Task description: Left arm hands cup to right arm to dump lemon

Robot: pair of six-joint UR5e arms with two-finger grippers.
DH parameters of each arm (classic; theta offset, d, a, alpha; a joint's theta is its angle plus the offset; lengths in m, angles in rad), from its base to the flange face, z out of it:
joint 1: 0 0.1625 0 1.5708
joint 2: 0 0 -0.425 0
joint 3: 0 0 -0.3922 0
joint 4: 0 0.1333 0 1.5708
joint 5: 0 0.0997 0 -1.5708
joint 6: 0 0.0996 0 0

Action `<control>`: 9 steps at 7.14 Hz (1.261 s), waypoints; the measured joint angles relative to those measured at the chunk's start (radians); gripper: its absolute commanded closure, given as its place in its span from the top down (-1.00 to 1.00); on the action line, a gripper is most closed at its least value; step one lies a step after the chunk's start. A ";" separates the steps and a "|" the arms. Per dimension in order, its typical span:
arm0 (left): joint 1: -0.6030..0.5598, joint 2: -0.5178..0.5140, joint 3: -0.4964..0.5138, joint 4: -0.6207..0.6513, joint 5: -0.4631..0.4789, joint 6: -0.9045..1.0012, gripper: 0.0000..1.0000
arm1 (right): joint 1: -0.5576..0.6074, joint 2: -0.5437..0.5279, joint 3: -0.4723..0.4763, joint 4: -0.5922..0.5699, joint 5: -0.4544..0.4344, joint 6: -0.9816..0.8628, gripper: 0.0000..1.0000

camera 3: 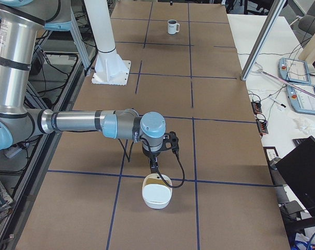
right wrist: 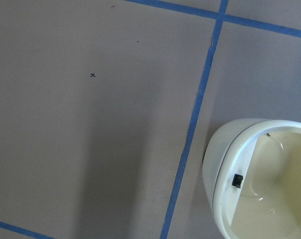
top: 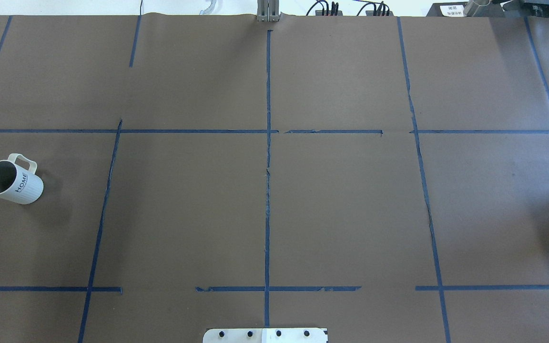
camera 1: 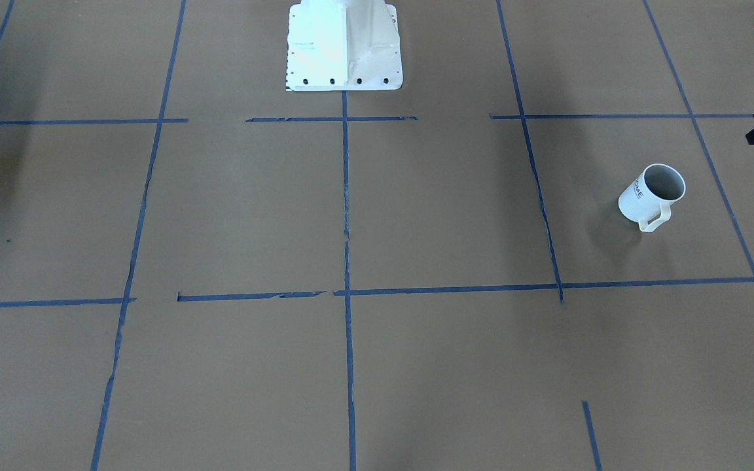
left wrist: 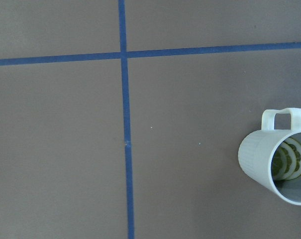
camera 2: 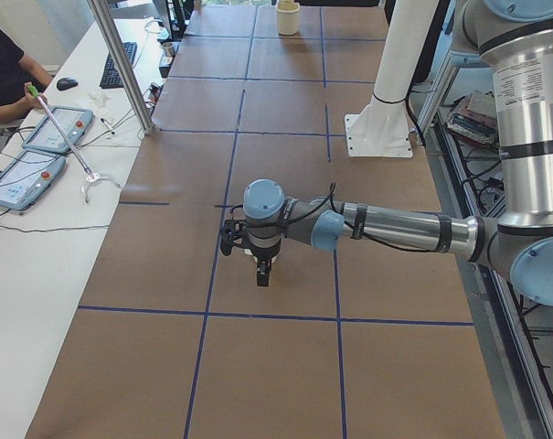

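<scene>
Cup [left wrist: 257, 159] upright, lemon [left wrist: 289, 158] inside; left tool [camera 2: 261, 274], right tool [camera 3: 154, 169]: cannot tell whether apart.

The front-facing camera looks steeply down on the tabletop [camera 1: 416, 216] from across it, with the robot's base [camera 1: 344, 46] at its top edge. The overhead one looks forward from behind that base. Both share the tape grid [top: 268, 190] and the cup [camera 1: 652, 193]. The side cameras look along the tabletop from opposite ends, with the left arm [camera 2: 395, 224] or the right arm [camera 3: 84, 122] nearest. Each wrist camera looks down from close by: one shows the cup near the left fingers [camera 2: 262, 274], the other a bowl [right wrist: 259, 179] below the right fingers [camera 3: 153, 166].
</scene>
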 measured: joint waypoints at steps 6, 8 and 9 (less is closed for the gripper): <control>0.213 -0.123 0.156 -0.115 0.005 -0.217 0.54 | -0.001 0.000 0.001 0.000 0.018 -0.002 1.00; 0.229 -0.119 0.174 -0.131 0.005 -0.217 -0.25 | -0.002 0.000 0.000 0.000 0.032 -0.002 1.00; 0.231 -0.119 0.180 -0.135 0.005 -0.217 -0.84 | -0.002 0.000 0.000 0.000 0.036 -0.002 1.00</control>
